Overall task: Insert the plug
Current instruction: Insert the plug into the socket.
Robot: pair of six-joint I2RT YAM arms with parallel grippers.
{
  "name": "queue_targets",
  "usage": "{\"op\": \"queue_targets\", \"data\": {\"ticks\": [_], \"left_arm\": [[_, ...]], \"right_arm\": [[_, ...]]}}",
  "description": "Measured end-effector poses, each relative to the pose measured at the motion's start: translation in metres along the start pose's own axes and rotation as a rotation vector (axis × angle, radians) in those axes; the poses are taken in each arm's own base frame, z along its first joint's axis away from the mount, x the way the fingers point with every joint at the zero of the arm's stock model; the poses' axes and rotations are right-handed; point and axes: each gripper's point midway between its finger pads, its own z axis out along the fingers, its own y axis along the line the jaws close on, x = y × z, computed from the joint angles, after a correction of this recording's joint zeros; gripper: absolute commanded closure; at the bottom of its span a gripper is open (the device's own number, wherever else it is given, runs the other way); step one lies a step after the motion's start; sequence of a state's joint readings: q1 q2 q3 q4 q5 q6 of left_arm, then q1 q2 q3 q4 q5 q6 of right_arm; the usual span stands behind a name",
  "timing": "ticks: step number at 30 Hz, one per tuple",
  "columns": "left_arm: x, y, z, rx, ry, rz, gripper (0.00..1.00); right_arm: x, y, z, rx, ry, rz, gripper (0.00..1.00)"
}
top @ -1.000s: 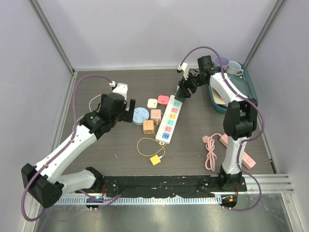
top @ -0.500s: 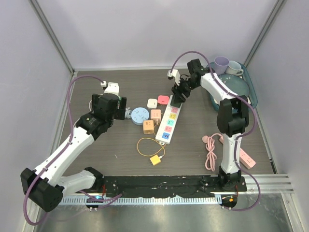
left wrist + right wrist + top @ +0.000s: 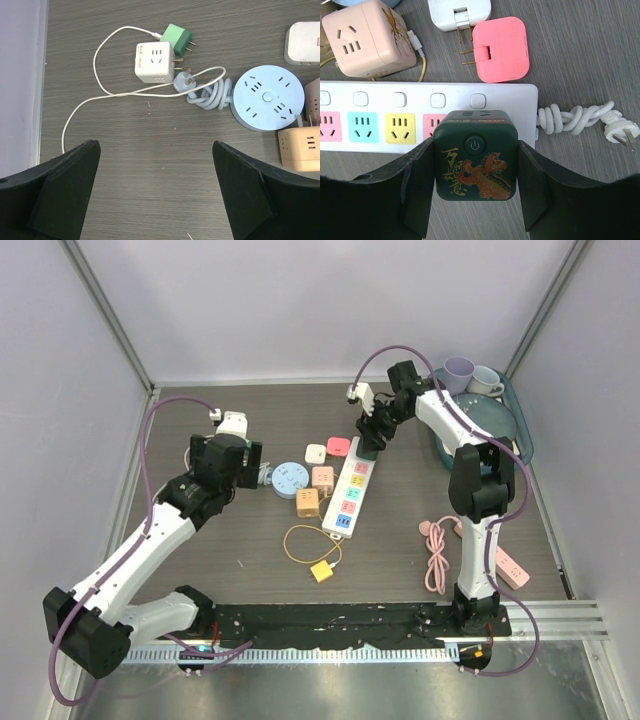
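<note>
Our R gripper (image 3: 475,172) is abt half open, both fingers clamped on the dark cube plug (image 3: 475,145) w/ gold dragon print. The plug sits right over the end socket of the white power strip (image 3: 380,100) beneath; seated or not, we can't tell. Our L gripper (image 3: 156,172) is spread wide, holding nothing, w/ a blue round socket (image 3: 267,97) ahead to its right.

Cube plug (image 3: 475,155) at far end of power strip (image 3: 380,125)
</note>
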State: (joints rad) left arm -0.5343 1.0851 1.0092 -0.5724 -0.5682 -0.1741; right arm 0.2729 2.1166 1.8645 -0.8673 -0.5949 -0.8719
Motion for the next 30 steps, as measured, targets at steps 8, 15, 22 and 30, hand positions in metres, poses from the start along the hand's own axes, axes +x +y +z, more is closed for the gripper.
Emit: {"op": "queue_targets", "data": {"ticks": [8,15,22,30], "left_arm": [[0.000,0.000,0.000,0.000,0.000,0.001,0.00],[0.000,0.000,0.000,0.001,0.000,0.003,0.00],[0.000,0.000,0.000,0.001,0.000,0.004,0.00],[0.000,-0.001,0.000,0.006,0.001,0.005,0.00]], "right_arm": [[0.003,0.001,0.003,-0.004,0.001,-0.004,0.99],[0.006,0.001,0.005,-0.006,0.004,-0.012,0.99],[0.008,0.002,0.010,-0.007,0.007,-0.019,0.99],[0.009,0.000,0.015,0.020,-0.004,-0.023,0.99]]}}
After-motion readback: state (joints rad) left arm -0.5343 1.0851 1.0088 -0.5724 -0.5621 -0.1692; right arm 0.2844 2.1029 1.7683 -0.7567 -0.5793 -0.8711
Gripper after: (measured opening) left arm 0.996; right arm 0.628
